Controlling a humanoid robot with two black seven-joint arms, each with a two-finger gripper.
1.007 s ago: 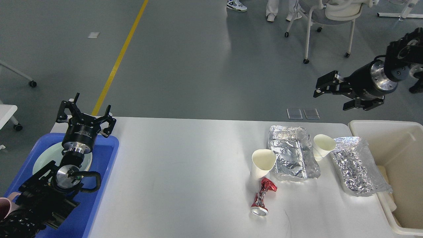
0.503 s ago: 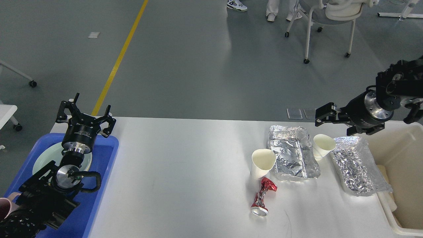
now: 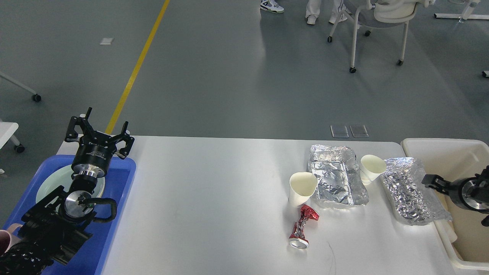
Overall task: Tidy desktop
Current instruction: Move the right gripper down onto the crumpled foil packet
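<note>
The white desktop point(image 3: 214, 191) carries litter on its right half: a crushed red can point(image 3: 301, 228), two white paper cups point(image 3: 303, 187) point(image 3: 371, 168), a crumpled foil tray point(image 3: 336, 179) and a silver foil bag point(image 3: 410, 191). My left gripper point(image 3: 100, 131) stands open and empty above the far end of the blue tray point(image 3: 116, 214). My right gripper point(image 3: 431, 181) hangs low at the right edge, over the cream bin point(image 3: 450, 151) and just right of the foil bag. Its fingers point left toward the foil bag but cannot be told apart.
A pale green plate point(image 3: 47, 189) lies in the blue tray under my left arm. A pink cup point(image 3: 5, 236) shows at the bottom left. Behind the table is grey floor with a yellow line point(image 3: 137, 68), a wheeled chair point(image 3: 376, 23) and people's feet.
My right arm has dropped from high above the table's far right corner down to the bin's level beside the foil bag. The left arm has not moved.
</note>
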